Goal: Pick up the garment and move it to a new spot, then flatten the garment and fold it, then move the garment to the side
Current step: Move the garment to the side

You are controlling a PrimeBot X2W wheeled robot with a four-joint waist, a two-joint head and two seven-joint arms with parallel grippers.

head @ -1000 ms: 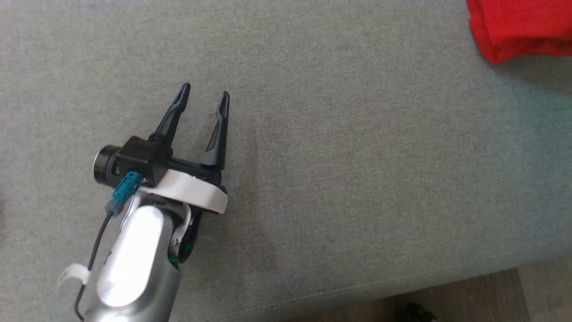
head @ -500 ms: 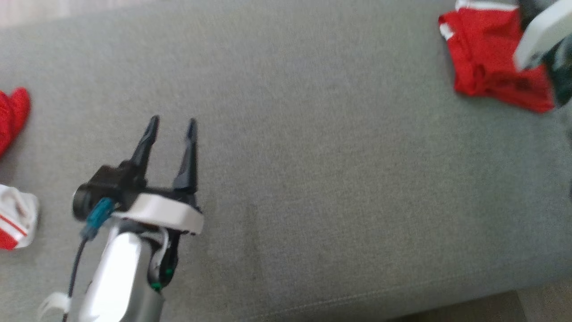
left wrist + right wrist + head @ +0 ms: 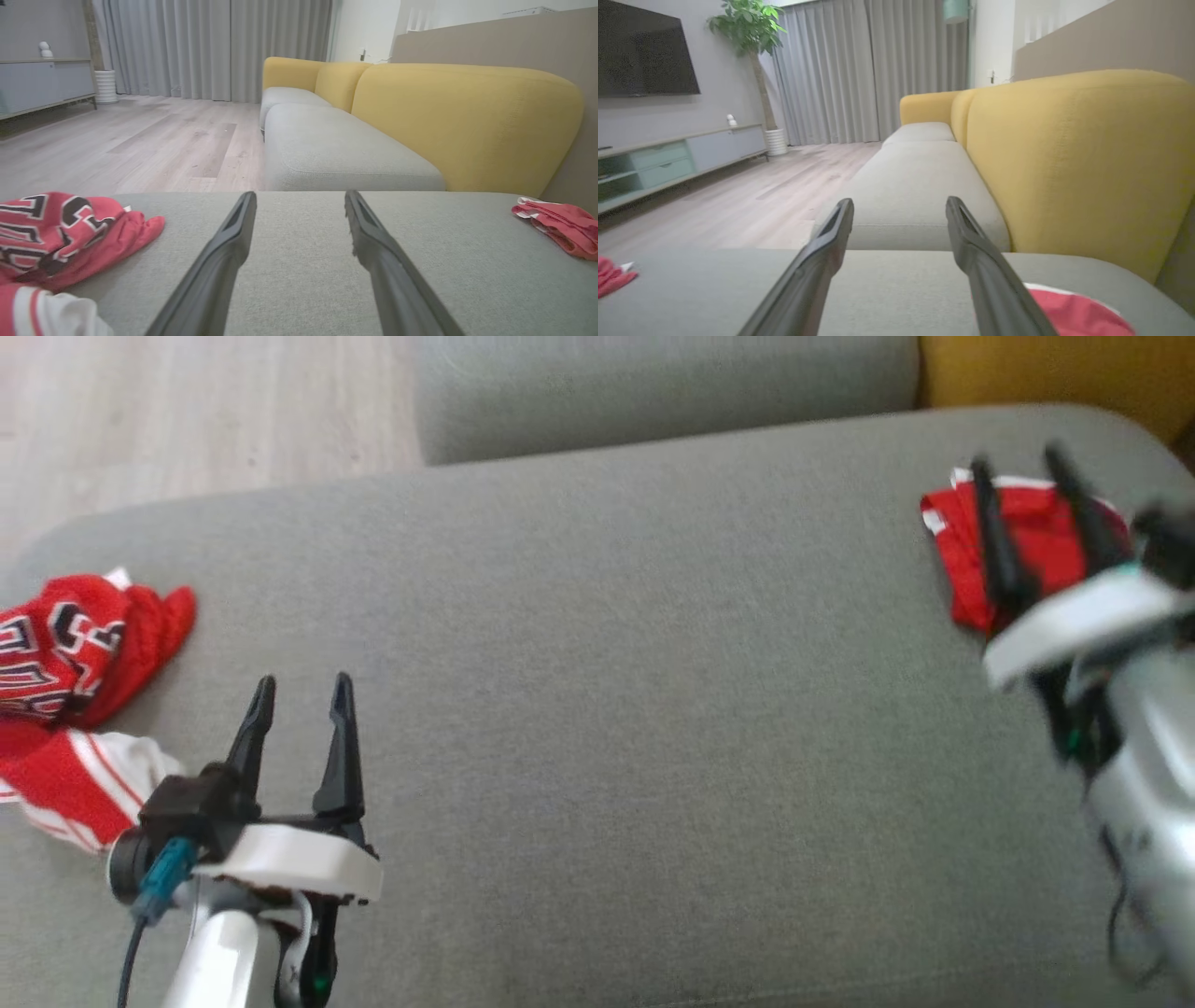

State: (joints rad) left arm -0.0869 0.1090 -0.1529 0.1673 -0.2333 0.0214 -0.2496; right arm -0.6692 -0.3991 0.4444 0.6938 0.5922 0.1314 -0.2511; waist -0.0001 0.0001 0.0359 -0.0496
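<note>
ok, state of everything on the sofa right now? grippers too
left gripper: open, empty, over the seat cushion.
right gripper: open, empty, by the folded red garment.
folded red garment: folded, lying at the cushion's right end.
red lettered jersey: crumpled, at the left end.
red-and-white garment: bunched up, right beside the jersey.

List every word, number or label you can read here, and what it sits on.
On the crumpled red jersey: big black white-edged letters, creased and cut off, not readable.
On the folded red garment: no lettering shows.
No other text can be read.
</note>
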